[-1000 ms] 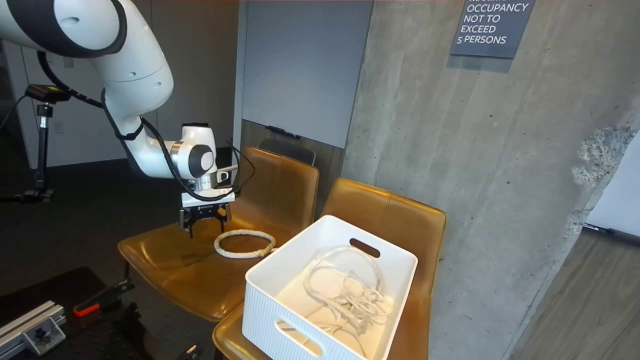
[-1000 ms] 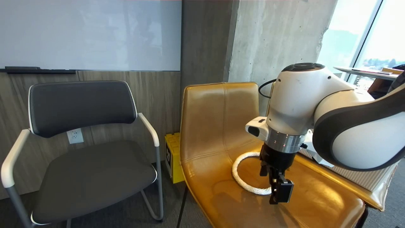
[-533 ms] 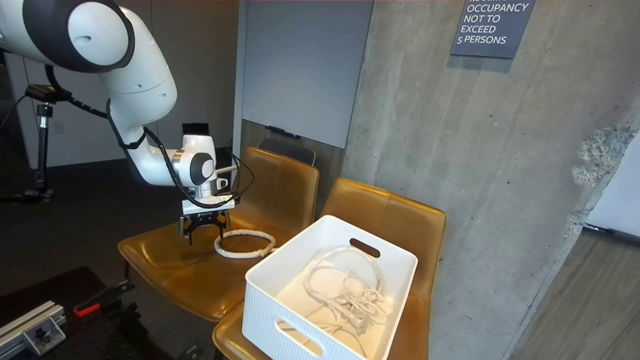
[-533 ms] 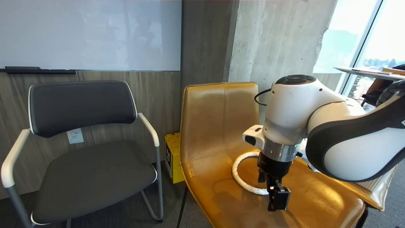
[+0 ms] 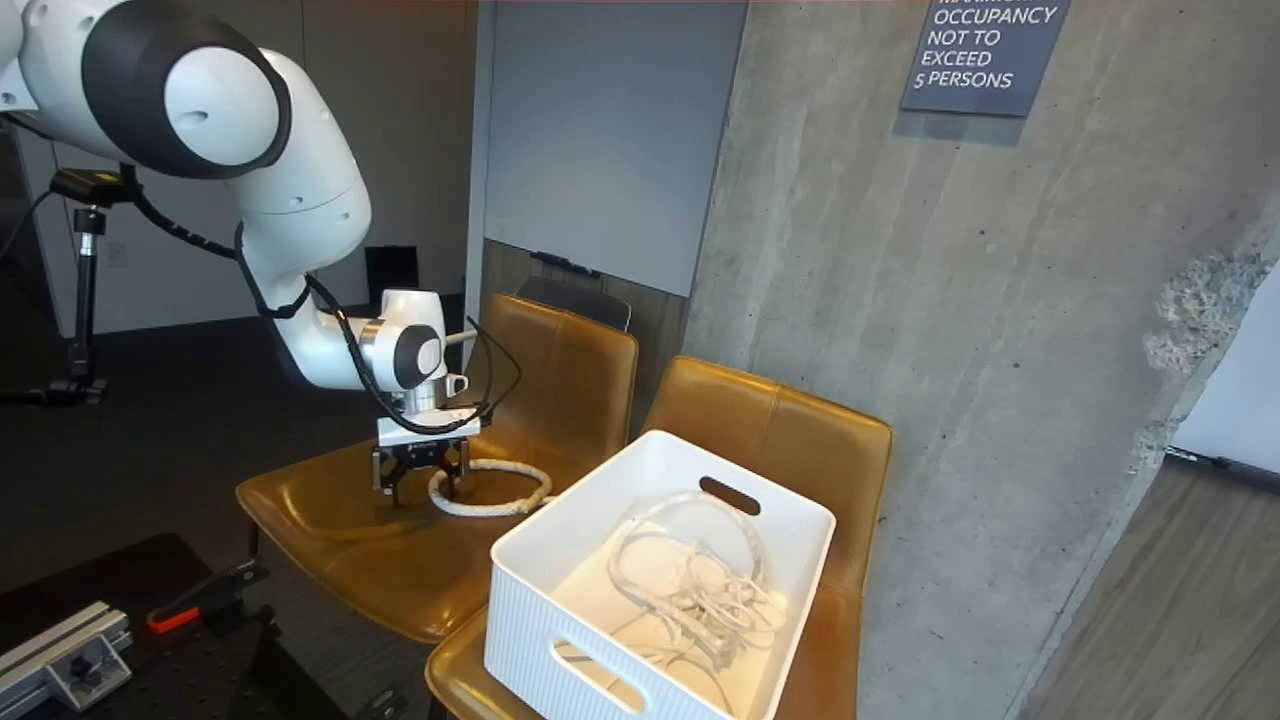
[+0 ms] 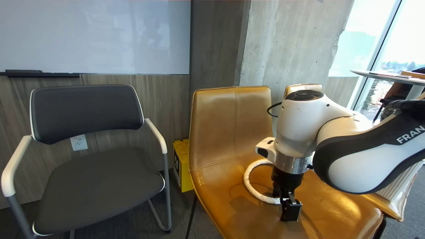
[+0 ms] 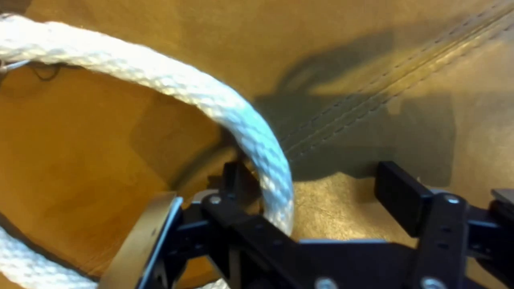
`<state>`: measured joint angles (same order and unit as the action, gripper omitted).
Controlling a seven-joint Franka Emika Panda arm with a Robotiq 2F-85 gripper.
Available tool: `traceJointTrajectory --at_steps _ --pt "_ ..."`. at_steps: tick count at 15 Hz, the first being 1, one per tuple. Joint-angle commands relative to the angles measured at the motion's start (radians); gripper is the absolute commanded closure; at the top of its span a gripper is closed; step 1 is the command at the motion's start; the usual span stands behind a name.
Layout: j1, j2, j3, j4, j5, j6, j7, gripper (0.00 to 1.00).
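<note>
A white braided rope ring [image 7: 261, 132] lies on the seat of a tan leather chair [image 5: 370, 560]. Down at the seat, my gripper [image 7: 309, 172] stands open, its jaws straddling one side of the ring. One fingertip [image 7: 233, 176] is inside the loop, close to the rope; whether they touch I cannot tell. The opposite finger [image 7: 401, 196] is outside the loop, with a wide gap of bare leather between it and the rope. In both exterior views the gripper [image 5: 424, 494] points down over the rope ring [image 6: 255, 193], hiding part of it.
A white ribbed box [image 5: 520, 620] with pale cords [image 5: 700, 620] inside sits on the adjoining tan chair [image 5: 770, 400]. A dark armchair [image 6: 96, 186] and a yellow box [image 6: 183, 166] stand nearby. A camera stand [image 5: 85, 290] rises behind the arm.
The arm has come down, bringing my gripper from above the seat to around the rope's side. Its jaws look only slightly narrower, if at all. Rope and box have stayed put.
</note>
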<state>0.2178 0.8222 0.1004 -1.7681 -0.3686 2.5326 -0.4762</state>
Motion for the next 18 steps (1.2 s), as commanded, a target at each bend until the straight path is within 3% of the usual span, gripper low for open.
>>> traceJointTrajectory --at_steps 1,8,12,18 --pt "0.013 0.032 0.000 0.043 -0.022 -0.021 0.029 0.45" --pt "0.007 0.003 0.005 0.040 -0.019 -0.036 0.020 0.98" --pt "-0.019 -0.069 0.004 0.012 -0.019 -0.058 -0.005 0.96" --pt "-0.007 -0.323 -0.070 -0.056 -0.119 -0.034 0.054 0.96"
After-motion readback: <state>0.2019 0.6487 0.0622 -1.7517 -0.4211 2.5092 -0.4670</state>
